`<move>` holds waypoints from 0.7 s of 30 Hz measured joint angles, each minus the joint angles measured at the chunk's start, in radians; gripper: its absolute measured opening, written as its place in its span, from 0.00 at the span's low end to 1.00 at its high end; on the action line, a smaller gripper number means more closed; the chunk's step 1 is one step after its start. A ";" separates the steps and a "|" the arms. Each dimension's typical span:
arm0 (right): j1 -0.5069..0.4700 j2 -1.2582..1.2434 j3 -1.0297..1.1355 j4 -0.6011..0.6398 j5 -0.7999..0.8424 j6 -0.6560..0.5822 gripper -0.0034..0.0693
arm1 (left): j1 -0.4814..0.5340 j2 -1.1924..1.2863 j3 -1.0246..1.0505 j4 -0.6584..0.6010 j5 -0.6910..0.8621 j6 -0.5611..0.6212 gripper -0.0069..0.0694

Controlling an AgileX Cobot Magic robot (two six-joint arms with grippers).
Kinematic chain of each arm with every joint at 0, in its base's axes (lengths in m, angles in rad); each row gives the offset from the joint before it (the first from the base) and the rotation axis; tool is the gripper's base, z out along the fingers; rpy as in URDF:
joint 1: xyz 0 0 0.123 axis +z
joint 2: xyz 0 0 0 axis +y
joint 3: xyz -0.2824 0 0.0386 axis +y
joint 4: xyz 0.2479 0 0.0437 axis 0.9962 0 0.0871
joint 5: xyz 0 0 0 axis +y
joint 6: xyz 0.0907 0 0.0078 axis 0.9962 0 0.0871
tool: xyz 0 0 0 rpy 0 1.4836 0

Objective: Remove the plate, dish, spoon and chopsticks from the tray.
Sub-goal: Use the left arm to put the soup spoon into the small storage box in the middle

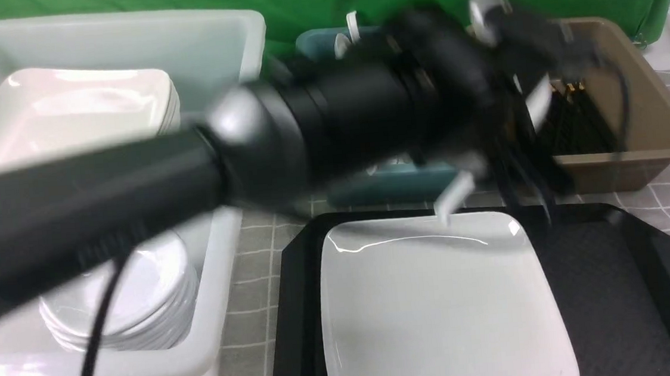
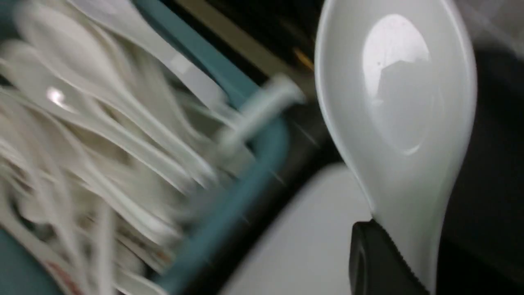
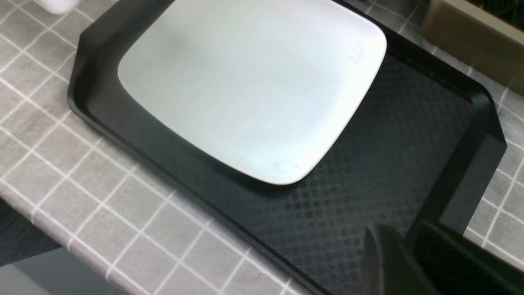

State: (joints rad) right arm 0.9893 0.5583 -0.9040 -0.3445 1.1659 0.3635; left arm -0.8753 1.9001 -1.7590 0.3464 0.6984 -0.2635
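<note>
The left claw (image 2: pixel 403 250) pinches the spoon (image 2: pixel 397 98); the right claw's spread I cannot tell. Open tray (image 1: pixel 606 286) lies right of the plate (image 1: pixel 440 311).

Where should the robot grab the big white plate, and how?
I'd pinch the plate by its edge nearest the tray's bare part, coming from the robot's right. That side probably gives fingers the most room. The plate lies flat and wide, so its middle offers nothing to pinch, but the thin rim curves up a little.
</note>
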 joint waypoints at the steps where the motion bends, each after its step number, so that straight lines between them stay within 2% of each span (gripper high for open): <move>1: 0.000 0.000 0.000 0.001 0.000 0.000 0.24 | 0.052 0.016 -0.041 -0.021 -0.018 0.013 0.24; 4: 0.000 0.000 0.000 0.007 -0.005 0.000 0.25 | 0.201 0.105 -0.149 -0.132 -0.066 0.085 0.24; 7: 0.000 0.000 0.000 0.007 -0.005 0.009 0.25 | 0.274 0.189 -0.225 -0.213 -0.085 0.132 0.24; 13: 0.000 0.000 0.000 0.038 -0.006 0.012 0.26 | 0.319 0.313 -0.307 -0.214 -0.088 0.155 0.26; 16: 0.000 0.000 0.001 0.060 -0.005 0.011 0.27 | 0.320 0.331 -0.308 -0.193 -0.089 0.156 0.33; 19: 0.000 0.000 0.001 0.074 -0.004 0.011 0.27 | 0.321 0.334 -0.309 -0.184 -0.094 0.156 0.48; 21: 0.000 0.000 0.001 0.079 -0.004 0.010 0.27 | 0.321 0.326 -0.309 -0.184 -0.087 0.156 0.62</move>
State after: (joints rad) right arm 0.9893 0.5583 -0.9032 -0.2660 1.1623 0.3735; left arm -0.5540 2.2262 -2.0682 0.1621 0.6110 -0.1070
